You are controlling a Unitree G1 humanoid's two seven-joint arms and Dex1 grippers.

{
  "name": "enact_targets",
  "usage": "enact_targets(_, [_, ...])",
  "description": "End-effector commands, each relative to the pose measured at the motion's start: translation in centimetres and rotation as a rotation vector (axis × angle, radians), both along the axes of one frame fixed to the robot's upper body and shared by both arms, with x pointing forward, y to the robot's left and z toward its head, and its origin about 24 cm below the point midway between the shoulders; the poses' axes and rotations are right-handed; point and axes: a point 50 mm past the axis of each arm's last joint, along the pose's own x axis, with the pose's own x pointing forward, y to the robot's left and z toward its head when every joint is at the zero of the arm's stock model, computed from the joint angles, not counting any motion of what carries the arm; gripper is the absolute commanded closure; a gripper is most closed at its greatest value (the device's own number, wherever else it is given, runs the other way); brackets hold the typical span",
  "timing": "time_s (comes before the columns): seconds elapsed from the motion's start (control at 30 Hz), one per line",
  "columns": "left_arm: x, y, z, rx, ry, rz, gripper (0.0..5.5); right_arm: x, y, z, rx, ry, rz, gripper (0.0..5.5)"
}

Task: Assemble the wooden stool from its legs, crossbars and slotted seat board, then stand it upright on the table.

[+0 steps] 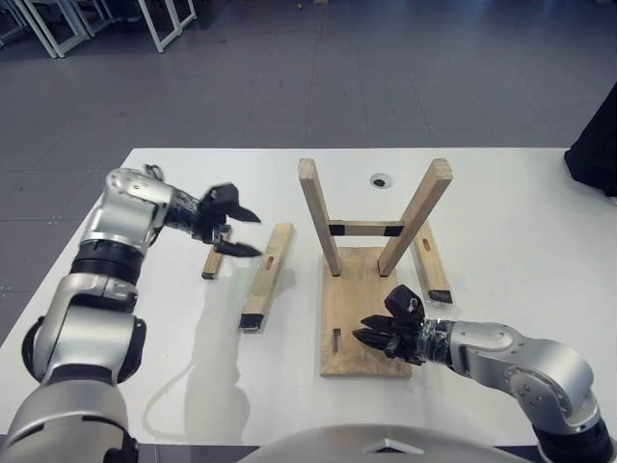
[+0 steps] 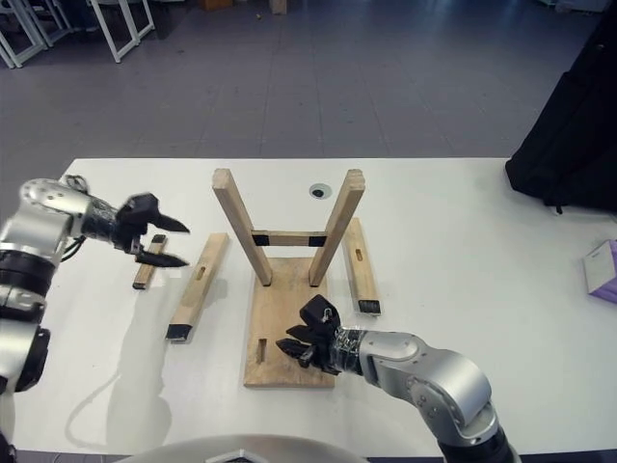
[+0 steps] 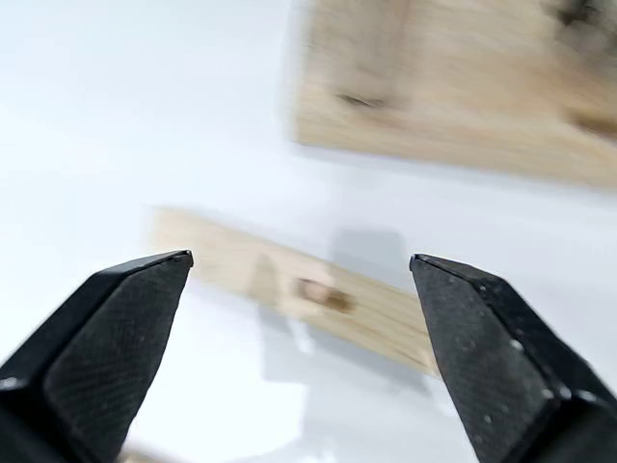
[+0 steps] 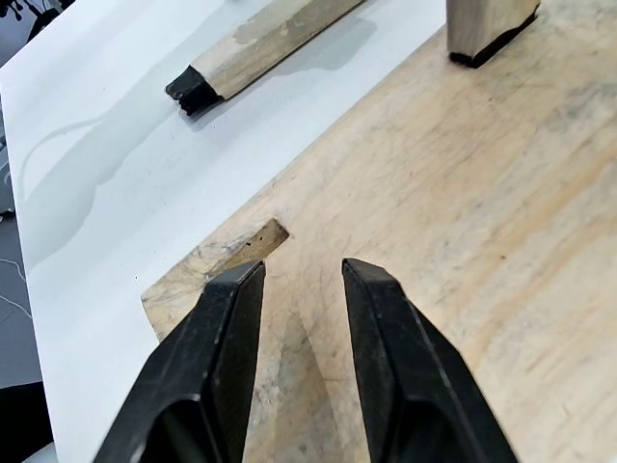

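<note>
Seat board (image 1: 364, 289) lies flat mid-table (image 1: 511, 231). Two legs (image 1: 319, 217) stand in it, splayed and joined by a crossbar (image 1: 364, 229). Right pincer (image 1: 362, 340) sits low over the board's 5 o'clock end, released with a narrow gap and nothing between the tips; an empty slot (image 1: 335, 339) is just beside it at 9. Left pincer (image 1: 253, 236) is wide open and empty, above a short crossbar (image 1: 212, 262). A loose leg (image 1: 267, 276) lies at the board's 9 o'clock, another (image 1: 431, 265) at 2 behind the right upright. Table grommet (image 1: 382, 180) at 12. Black bag (image 2: 569, 145) and purple box (image 2: 603, 268) far at 3.
</note>
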Motion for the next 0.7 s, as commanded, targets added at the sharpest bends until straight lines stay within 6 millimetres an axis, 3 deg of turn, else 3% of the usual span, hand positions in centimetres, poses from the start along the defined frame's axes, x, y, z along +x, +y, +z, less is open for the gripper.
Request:
enact_targets(0.03, [-3.9,2.6,-0.5,-0.178,-0.21,0.731,1.32,1.7,0.2,2.5,0.046,-0.162,-0.152,4.04])
enact_targets(0.1, [-6.4,2.5,-2.7,-0.172,-0.186,0.946,1.32,2.1,0.4,3.4,0.072,-0.201,-0.207,4.04])
enact_targets(0.17, [-8.0,1.9,-4.8,-0.14,-0.144,1.032,1.32,2.3,0.6,3.9,0.086,-0.215,-0.218,4.04])
enact_targets(0.3, [-9.9,0.8,-7.6,-0.111,-0.03,1.083,1.32,2.4,0.6,3.9,0.064,-0.204,-0.198,4.04])
enact_targets(0.4, [-11.0,1.2,-9.9,-0.061,0.056,1.092,1.32,2.5,0.7,4.0,0.054,-0.195,-0.18,4.04])
enact_targets(0.6, [-10.4,1.9,-15.5,0.027,0.198,1.123,1.32,2.7,0.8,4.3,0.056,-0.19,-0.146,4.04])
enact_targets(0.7, [-9.8,1.5,-16.8,-0.03,0.249,1.156,1.46,2.9,0.8,4.5,0.053,-0.19,-0.121,4.04])
